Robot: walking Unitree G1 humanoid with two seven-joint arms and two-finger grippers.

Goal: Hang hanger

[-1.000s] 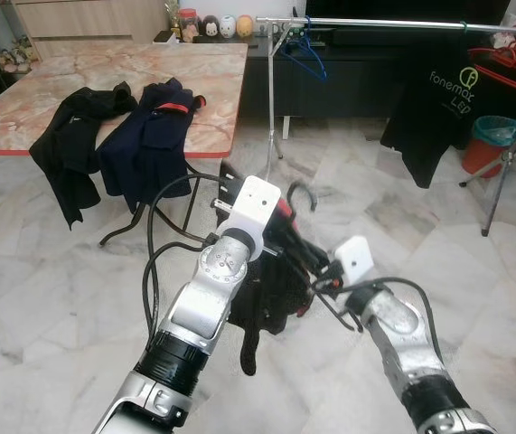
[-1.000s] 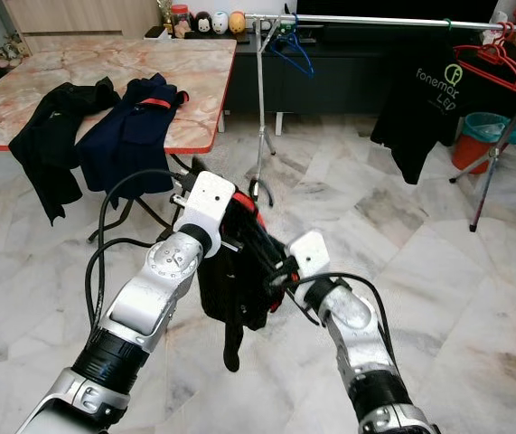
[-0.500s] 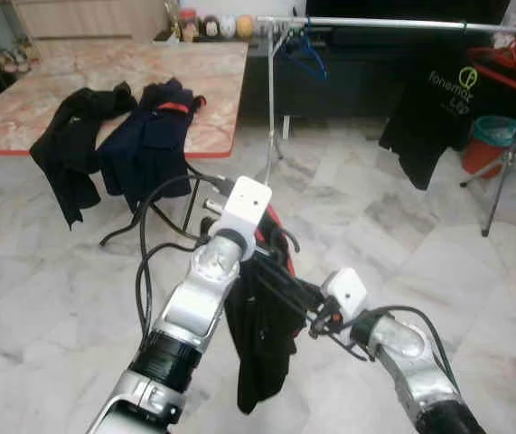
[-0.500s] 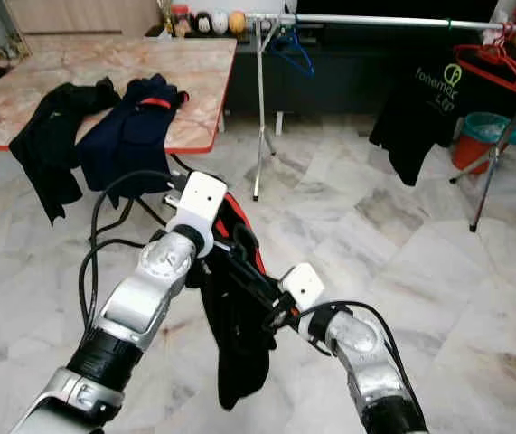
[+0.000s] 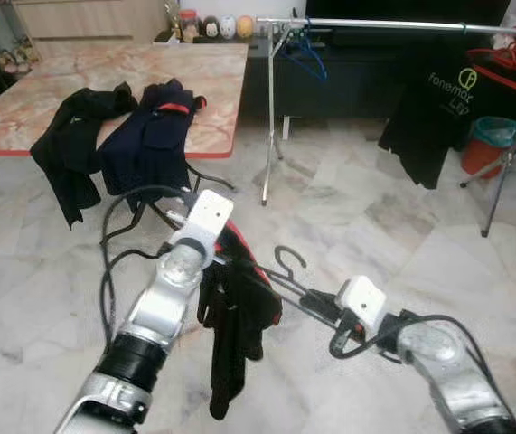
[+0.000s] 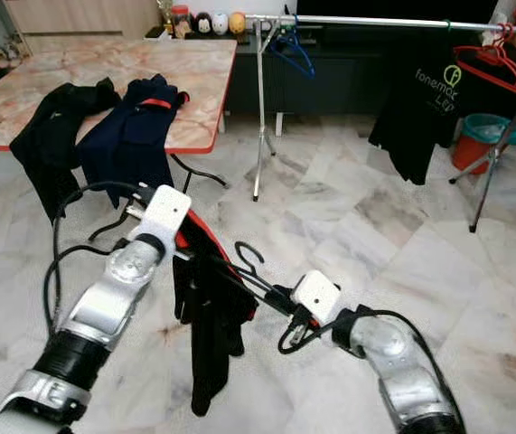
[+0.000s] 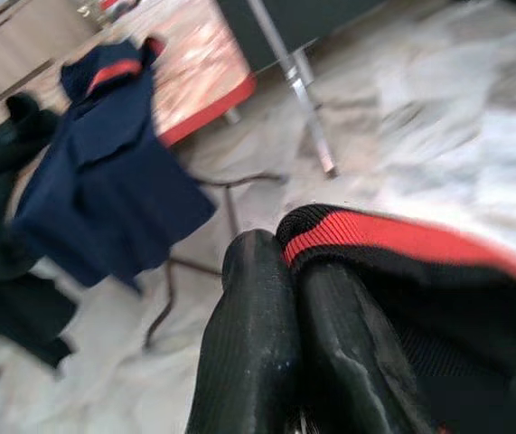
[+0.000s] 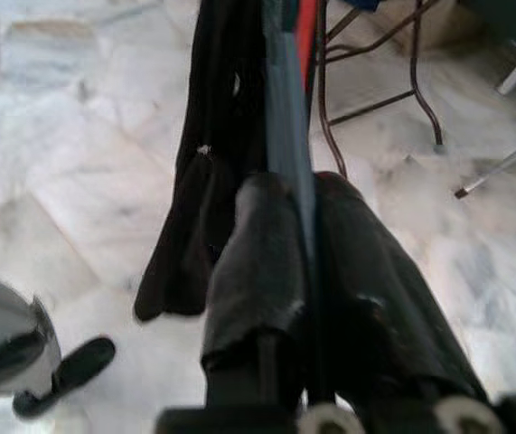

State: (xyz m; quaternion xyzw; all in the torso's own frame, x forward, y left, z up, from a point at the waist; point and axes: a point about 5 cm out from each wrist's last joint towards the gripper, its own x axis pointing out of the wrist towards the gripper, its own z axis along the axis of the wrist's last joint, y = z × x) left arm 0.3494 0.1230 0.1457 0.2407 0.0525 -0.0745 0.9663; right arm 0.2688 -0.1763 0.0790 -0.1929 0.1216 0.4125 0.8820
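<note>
A black garment (image 5: 230, 334) with red trim hangs limp from my left gripper, by a dark hanger (image 8: 290, 181) held low over the marble floor. The hanger's hook (image 5: 291, 250) stands up between my two grippers. My left gripper (image 5: 235, 260) is shut on the garment's red-trimmed collar (image 7: 402, 242) at one end of the hanger. My right gripper (image 5: 310, 297) is shut on the hanger's other arm, its fingers (image 8: 258, 262) pinching the thin grey bar. The clothes rail (image 5: 375, 24) stands far ahead across the room.
On the rail hang a blue hanger (image 5: 304, 54), a black printed T-shirt (image 5: 438, 108) and red hangers (image 5: 511, 68). A marble-topped table (image 5: 59, 99) at the left carries dark garments. A red bin (image 5: 497, 136) stands at the right.
Both arms have spread apart, the left going left and the right going right. The garment has unbunched and now hangs straight down. The hook now stands free between the grippers.
</note>
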